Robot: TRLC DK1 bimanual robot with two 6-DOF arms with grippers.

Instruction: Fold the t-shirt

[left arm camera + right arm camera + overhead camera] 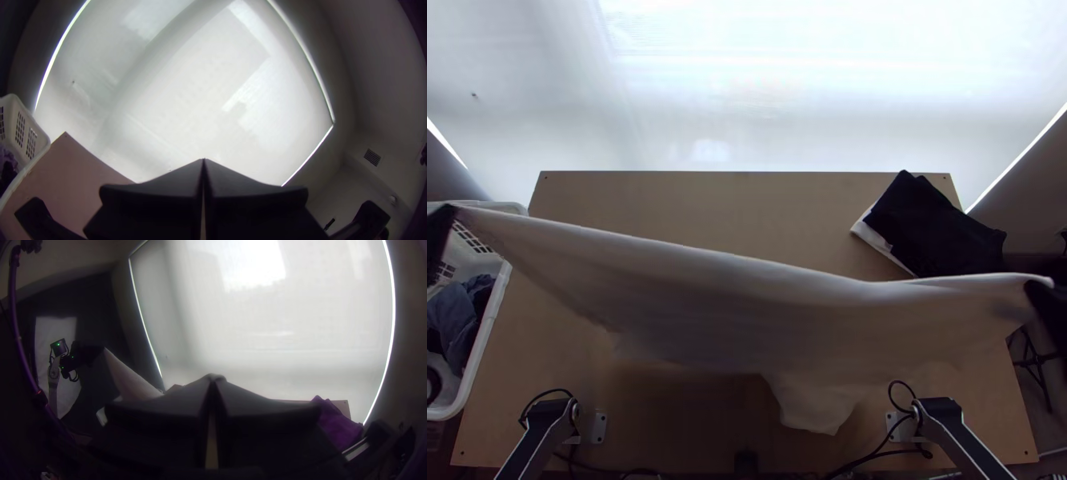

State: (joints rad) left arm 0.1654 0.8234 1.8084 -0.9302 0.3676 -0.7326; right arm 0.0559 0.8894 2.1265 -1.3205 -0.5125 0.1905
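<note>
Your left gripper (446, 216) is out at the top view's left edge, its flat black fingers (151, 204) pressed together on one corner of the pale t-shirt (747, 304); your right gripper (1041, 290), at the opposite edge, has its fingers (164, 413) meeting at the tips on another part of the shirt, with a narrow gap lower down. Between them you have the cloth unfolded, stretched across the wooden table (747, 204) and raised off it; its upper edge runs nearly straight, the rest hangs in soft folds, and one flap drops toward the near edge. Beyond the shirt, you have a pile of dark clothes (935, 228) at the far right corner, a white cloth (865, 232) partly under it; beside the table's left side stands a white basket (485, 340) holding blue and dark clothes (461, 312).
</note>
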